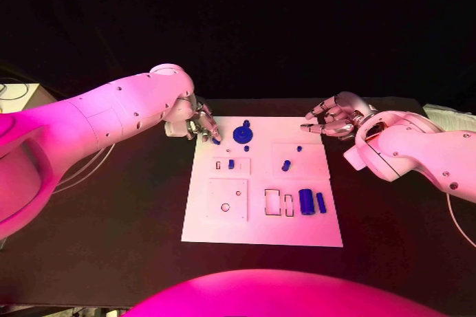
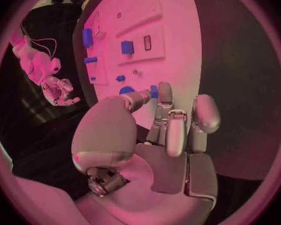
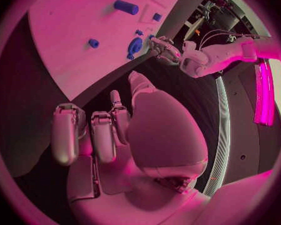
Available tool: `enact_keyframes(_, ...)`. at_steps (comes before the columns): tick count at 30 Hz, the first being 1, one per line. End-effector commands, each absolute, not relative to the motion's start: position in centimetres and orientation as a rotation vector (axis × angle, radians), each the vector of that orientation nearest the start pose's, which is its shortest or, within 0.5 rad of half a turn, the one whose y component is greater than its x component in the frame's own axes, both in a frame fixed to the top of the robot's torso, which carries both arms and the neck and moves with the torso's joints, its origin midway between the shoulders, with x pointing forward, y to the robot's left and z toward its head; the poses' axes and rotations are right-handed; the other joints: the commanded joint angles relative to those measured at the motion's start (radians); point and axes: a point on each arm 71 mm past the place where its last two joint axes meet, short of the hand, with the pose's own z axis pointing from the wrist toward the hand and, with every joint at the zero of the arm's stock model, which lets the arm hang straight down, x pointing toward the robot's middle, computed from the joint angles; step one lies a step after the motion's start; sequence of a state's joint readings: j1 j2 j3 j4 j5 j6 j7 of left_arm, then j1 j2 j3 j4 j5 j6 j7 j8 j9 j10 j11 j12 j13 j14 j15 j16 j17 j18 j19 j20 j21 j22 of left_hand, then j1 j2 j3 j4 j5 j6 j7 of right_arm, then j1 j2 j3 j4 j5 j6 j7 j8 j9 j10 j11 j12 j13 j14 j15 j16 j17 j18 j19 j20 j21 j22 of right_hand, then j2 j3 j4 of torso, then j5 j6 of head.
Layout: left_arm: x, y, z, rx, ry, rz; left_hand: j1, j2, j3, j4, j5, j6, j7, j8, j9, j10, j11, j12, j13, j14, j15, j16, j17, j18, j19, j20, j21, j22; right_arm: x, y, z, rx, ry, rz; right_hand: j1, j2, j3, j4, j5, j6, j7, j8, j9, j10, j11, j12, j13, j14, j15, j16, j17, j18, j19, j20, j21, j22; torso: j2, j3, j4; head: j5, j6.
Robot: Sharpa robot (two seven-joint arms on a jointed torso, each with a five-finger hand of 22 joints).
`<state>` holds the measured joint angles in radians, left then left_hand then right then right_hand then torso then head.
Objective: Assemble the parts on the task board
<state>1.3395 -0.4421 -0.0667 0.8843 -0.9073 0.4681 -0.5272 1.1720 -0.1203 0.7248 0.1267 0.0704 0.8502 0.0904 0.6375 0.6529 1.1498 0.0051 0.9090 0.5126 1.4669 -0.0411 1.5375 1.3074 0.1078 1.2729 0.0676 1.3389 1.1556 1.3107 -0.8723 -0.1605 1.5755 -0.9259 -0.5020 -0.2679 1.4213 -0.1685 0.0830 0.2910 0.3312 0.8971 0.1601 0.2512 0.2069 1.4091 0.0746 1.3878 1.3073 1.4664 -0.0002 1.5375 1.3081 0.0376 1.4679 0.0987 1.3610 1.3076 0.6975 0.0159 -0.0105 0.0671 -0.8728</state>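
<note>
The white task board (image 1: 263, 221) lies in the middle of the black table. My left hand (image 1: 203, 128) hovers at its far left corner. In the left wrist view its thumb and a finger (image 2: 165, 97) pinch a small blue part (image 2: 153, 91), with the fingertips just off the board (image 2: 172, 45). Beside them on the board lies a round blue part (image 1: 243, 133). Two blue cylinders (image 1: 312, 202) lie near the board's right edge, and several small blue pieces (image 1: 285, 165) sit mid-board. My right hand (image 1: 336, 119) is raised past the far right corner, fingers apart, holding nothing.
The board has rectangular recesses (image 1: 272, 201) and a raised plate with a hole (image 1: 227, 199). Cables (image 1: 84, 169) trail over the table's left side. A pale object (image 1: 20, 97) stands at the far left and white cloth (image 1: 451, 116) at the far right.
</note>
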Motion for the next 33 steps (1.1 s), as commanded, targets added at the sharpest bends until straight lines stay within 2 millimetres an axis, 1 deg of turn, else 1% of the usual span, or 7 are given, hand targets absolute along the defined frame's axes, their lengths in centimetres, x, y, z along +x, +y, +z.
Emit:
enact_keyframes(1, 57.9, 19.1, -19.9, -0.323, 2.491, -0.356, -0.012, 0.000, 0.139, -0.131, 0.003, 0.008, -0.009, 0.008, 0.125, 0.011, 0.001, 0.006, 0.001, 0.080, -0.007, 0.006, 0.202, -0.009, 0.005, -0.002, 0.005, 0.001, 48.6, -22.3, -17.9, 0.472, 1.734, 0.678, -0.008, 0.002, 0.007, -0.002, 0.003, -0.005, 0.000, 0.005, -0.001, -0.006, 0.001, -0.002, 0.087, 0.084, 0.000, -0.006, 0.186, 0.009, 0.019, 0.004, -0.004, 0.151, -0.001, 0.0002, -0.0002, 0.000, 0.000)
enact_keyframes(9, 56.6, 19.2, -19.4, -0.329, 2.456, -0.411, -0.059, -0.015, 0.198, -0.161, 0.018, 0.019, -0.019, 0.030, 0.156, 0.051, -0.009, 0.046, 0.042, 0.088, -0.016, 0.013, 0.220, -0.016, 0.031, -0.010, 0.025, 0.033, 48.6, -22.5, -17.9, 0.476, 1.733, 0.674, -0.008, 0.002, 0.007, -0.002, 0.003, -0.005, 0.000, 0.005, -0.001, -0.006, 0.001, -0.002, 0.087, 0.084, 0.000, -0.006, 0.186, 0.009, 0.019, 0.004, -0.004, 0.151, -0.006, 0.0003, 0.0043, 0.001, 0.000)
enact_keyframes(12, 56.0, 19.2, -19.2, -0.327, 2.438, -0.429, -0.080, -0.025, 0.222, -0.171, 0.036, 0.026, -0.024, 0.040, 0.168, 0.069, -0.015, 0.062, 0.059, 0.092, -0.021, 0.017, 0.228, -0.019, 0.044, -0.015, 0.034, 0.048, 48.6, -22.6, -17.9, 0.478, 1.732, 0.672, -0.008, 0.002, 0.007, -0.002, 0.003, -0.005, 0.000, 0.005, -0.001, -0.006, 0.001, -0.002, 0.087, 0.084, 0.000, -0.006, 0.186, 0.009, 0.019, 0.004, -0.004, 0.151, -0.010, 0.0006, 0.0056, 0.002, 0.000)
enact_keyframes(13, 55.8, 19.2, -19.1, -0.328, 2.428, -0.435, -0.087, -0.028, 0.228, -0.174, 0.048, 0.027, -0.026, 0.042, 0.171, 0.073, -0.016, 0.064, 0.060, 0.092, -0.023, 0.018, 0.230, -0.020, 0.047, -0.017, 0.037, 0.052, 48.6, -22.6, -17.9, 0.479, 1.732, 0.672, -0.008, 0.002, 0.007, -0.002, 0.003, -0.005, 0.000, 0.005, -0.001, -0.006, 0.001, -0.002, 0.087, 0.084, 0.000, -0.006, 0.186, 0.009, 0.019, 0.004, -0.004, 0.151, -0.011, 0.0010, 0.0053, 0.003, 0.000)
enact_keyframes(15, 55.4, 19.2, -18.9, -0.329, 2.409, -0.445, -0.108, -0.044, 0.237, -0.180, 0.126, 0.038, -0.032, 0.053, 0.181, 0.094, -0.022, 0.081, 0.080, 0.096, -0.028, 0.021, 0.238, -0.024, 0.064, -0.023, 0.049, 0.071, 48.6, -22.7, -17.9, 0.480, 1.732, 0.670, -0.008, 0.002, 0.007, -0.002, 0.003, -0.005, 0.000, 0.005, -0.001, -0.006, 0.001, -0.002, 0.087, 0.084, 0.000, -0.006, 0.186, 0.009, 0.019, 0.004, -0.004, 0.151, -0.013, 0.0012, 0.0066, 0.002, 0.000)
enact_keyframes(20, 54.2, 19.3, -19.0, -0.321, 2.369, -0.455, -0.125, -0.054, 0.245, -0.186, 0.178, 0.048, -0.039, 0.060, 0.190, 0.116, -0.029, 0.097, 0.100, 0.096, -0.035, 0.022, 0.239, -0.030, 0.082, -0.030, 0.062, 0.094, 48.6, -22.9, -17.9, 0.484, 1.732, 0.668, -0.007, 0.001, 0.008, -0.002, 0.006, -0.005, -0.001, 0.006, -0.001, -0.007, 0.001, -0.003, 0.086, 0.084, 0.000, -0.007, 0.185, 0.009, 0.019, 0.004, -0.005, 0.151, -0.017, 0.0001, 0.0083, 0.001, 0.000)
enact_keyframes(33, 51.7, 19.0, -20.8, -0.273, 2.304, -0.439, -0.142, -0.063, 0.247, -0.186, 0.200, 0.067, -0.049, 0.069, 0.196, 0.149, -0.038, 0.125, 0.136, 0.097, -0.042, 0.022, 0.239, -0.037, 0.105, -0.036, 0.080, 0.124, 48.6, -23.1, -18.1, 0.491, 1.734, 0.664, -0.007, 0.001, 0.008, -0.002, 0.006, -0.005, -0.001, 0.006, -0.001, -0.007, 0.001, -0.003, 0.086, 0.084, 0.000, -0.007, 0.185, 0.009, 0.019, 0.004, -0.005, 0.151, -0.029, -0.0029, 0.0171, 0.005, 0.000)
